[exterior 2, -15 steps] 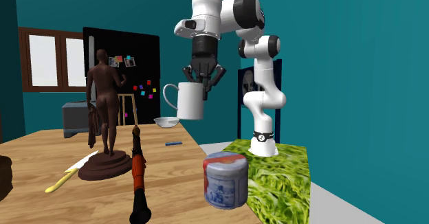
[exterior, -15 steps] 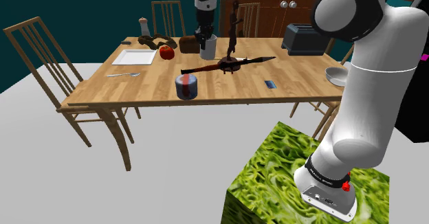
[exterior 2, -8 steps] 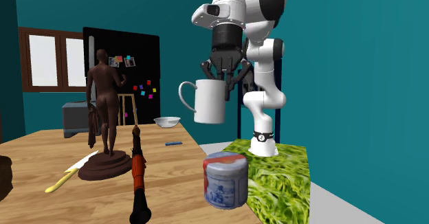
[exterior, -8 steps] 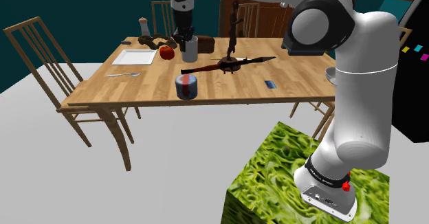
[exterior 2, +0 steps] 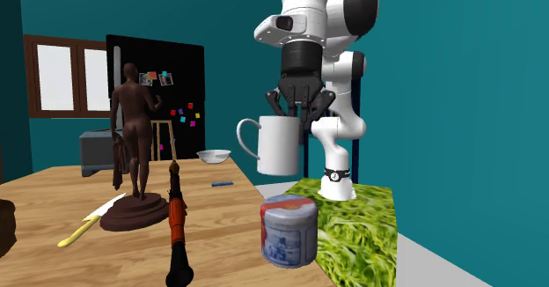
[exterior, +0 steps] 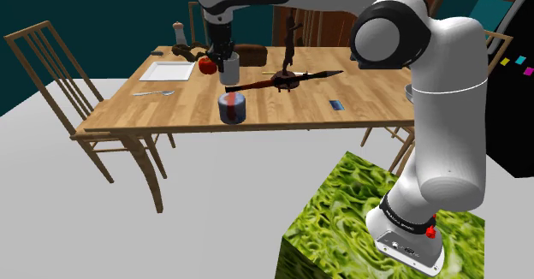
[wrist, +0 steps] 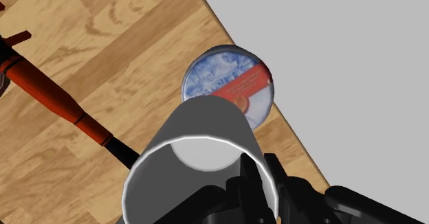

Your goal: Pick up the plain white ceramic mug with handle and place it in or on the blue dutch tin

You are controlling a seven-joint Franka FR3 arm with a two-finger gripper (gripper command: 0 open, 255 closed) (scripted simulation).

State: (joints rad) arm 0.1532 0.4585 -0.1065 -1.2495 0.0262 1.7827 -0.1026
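White mug (exterior 2: 280,146) hangs upright in the air above the wooden table (exterior: 171,110), its handle pointing to the second exterior view's left. The black gripper (exterior 2: 299,111) is clamped on its rim from above. The blue tin (exterior 2: 288,231) stands below it near the table's edge, lid on with a red band across the top, and in the wrist view the mug's body covers part of that lid; a brown figurine (exterior 2: 134,144) stands well apart from the tin.

Shoulder cam behind stand (exterior: 347,204), 2nd faces arm (exterior 2: 305,3)
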